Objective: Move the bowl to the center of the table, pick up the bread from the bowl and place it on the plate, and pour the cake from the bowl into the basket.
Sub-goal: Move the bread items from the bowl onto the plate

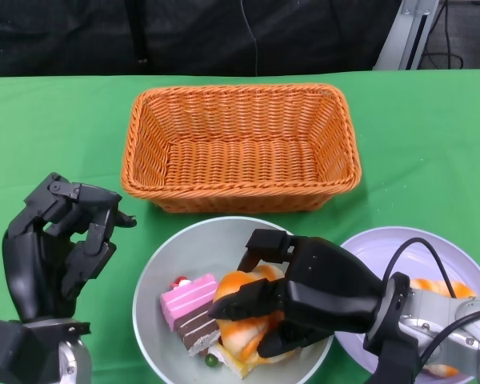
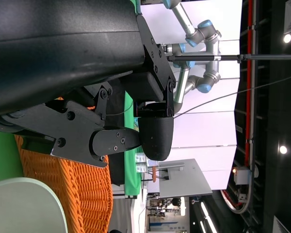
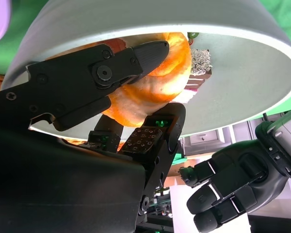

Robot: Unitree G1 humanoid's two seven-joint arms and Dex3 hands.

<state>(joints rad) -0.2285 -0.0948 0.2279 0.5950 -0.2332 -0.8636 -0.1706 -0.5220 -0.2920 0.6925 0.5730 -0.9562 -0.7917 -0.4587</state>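
From the head view I see my right hand [image 1: 304, 300] reaching into the bowl [image 1: 156, 276], its fingers open around the orange bread [image 1: 238, 290], beside the pink cake [image 1: 189, 302]. The plate [image 1: 384, 244] lies just right of the bowl, the basket [image 1: 242, 148] behind it. My left hand [image 1: 60, 240] hovers left of the bowl, fingers curled, holding nothing.

In the right wrist view, fingers [image 3: 136, 60] stand open on both sides of the bread [image 3: 157, 90] inside the bowl [image 3: 242, 73].

In the left wrist view, my left hand's fingers [image 2: 153, 133] close on nothing, the basket [image 2: 82, 194] beyond.
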